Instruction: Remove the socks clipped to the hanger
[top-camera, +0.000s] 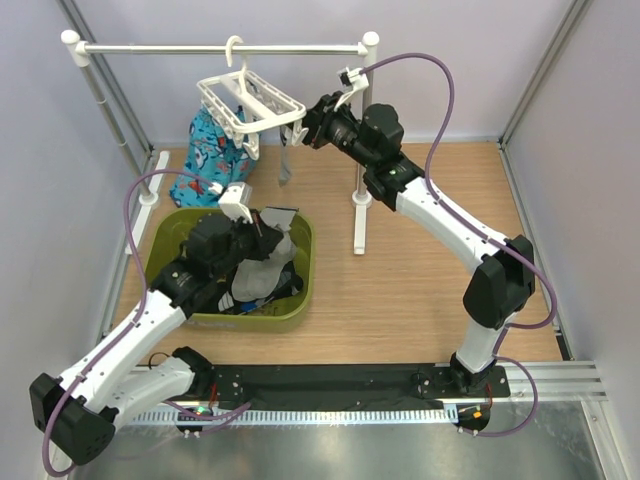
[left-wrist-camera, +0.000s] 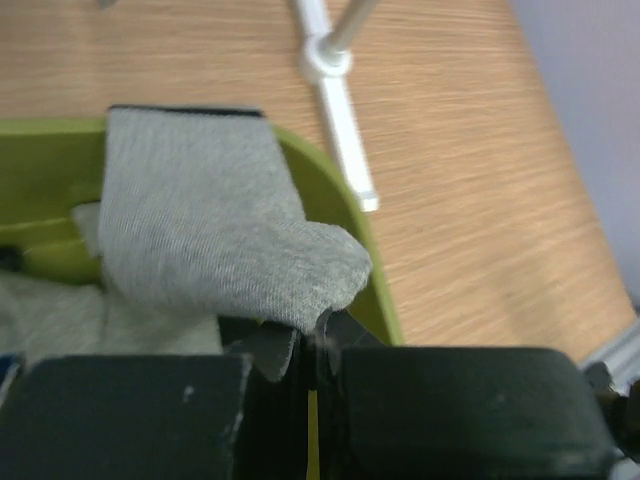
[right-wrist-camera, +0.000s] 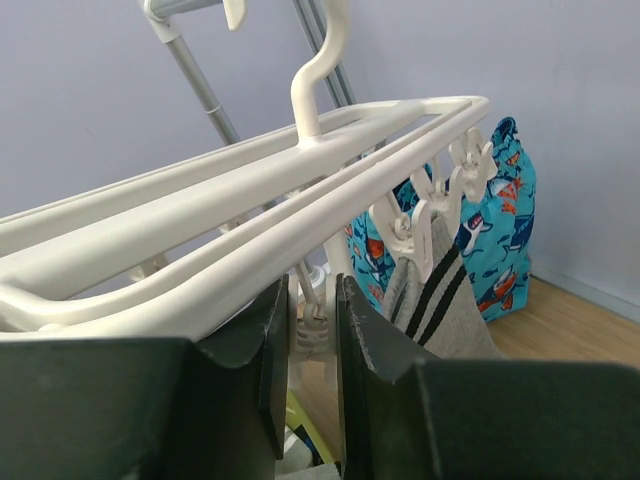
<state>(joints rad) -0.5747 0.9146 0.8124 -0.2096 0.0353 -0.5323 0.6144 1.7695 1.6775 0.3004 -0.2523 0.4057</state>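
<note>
The white grid hanger (top-camera: 250, 103) hangs by its hook from the pole rail. One grey sock (top-camera: 287, 163) with a black-striped cuff dangles from a clip; it also shows in the right wrist view (right-wrist-camera: 445, 305). My right gripper (top-camera: 303, 128) is at the hanger's right edge; in the right wrist view its jaws (right-wrist-camera: 312, 300) are closed onto a small white clip (right-wrist-camera: 312, 330) under the frame (right-wrist-camera: 250, 240). My left gripper (top-camera: 267, 228) is shut on the edge of a plain grey sock (left-wrist-camera: 220, 240) and holds it over the green basket (left-wrist-camera: 378, 285).
The green basket (top-camera: 170, 232) on the floor holds several socks, grey and black. A blue fish-print bag (top-camera: 212, 155) stands behind it. The white rail stand's post and foot (top-camera: 360, 210) are right of the basket. Frame posts stand at the left and right edges.
</note>
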